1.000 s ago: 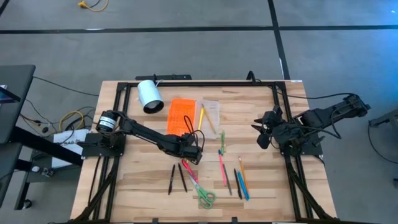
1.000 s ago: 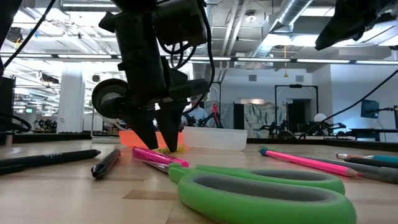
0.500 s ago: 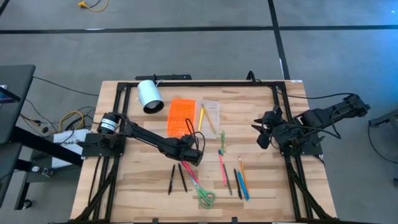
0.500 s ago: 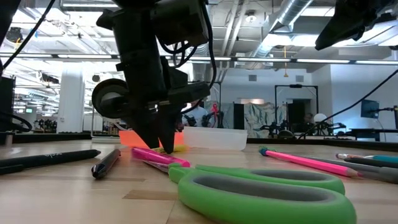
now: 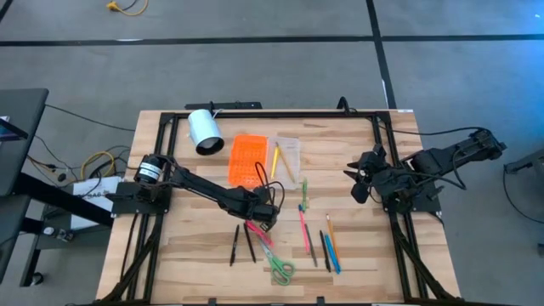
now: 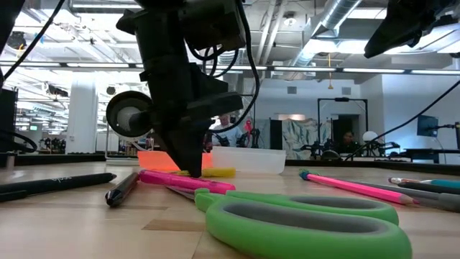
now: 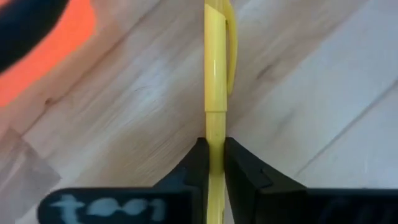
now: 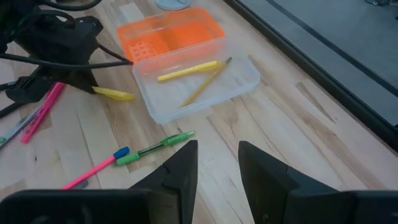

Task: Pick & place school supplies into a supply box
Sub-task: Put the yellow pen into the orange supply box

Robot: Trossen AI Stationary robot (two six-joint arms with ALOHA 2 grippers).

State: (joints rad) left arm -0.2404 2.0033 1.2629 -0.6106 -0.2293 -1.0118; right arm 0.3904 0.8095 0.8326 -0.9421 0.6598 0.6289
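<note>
Your wooden surface sits on grey floor, supplies spread over it.

Your left hand is down just beside the box, on the side toward the scissors, its fingers pinched narrow on a yellow pen that lies flat on the wood. The box's orange lid lies open by its clear tray, which holds a yellow pen and a yellow pencil. A pink pen lies by the scissors. Your right hand waits with fingers apart, well away from the box.
</note>
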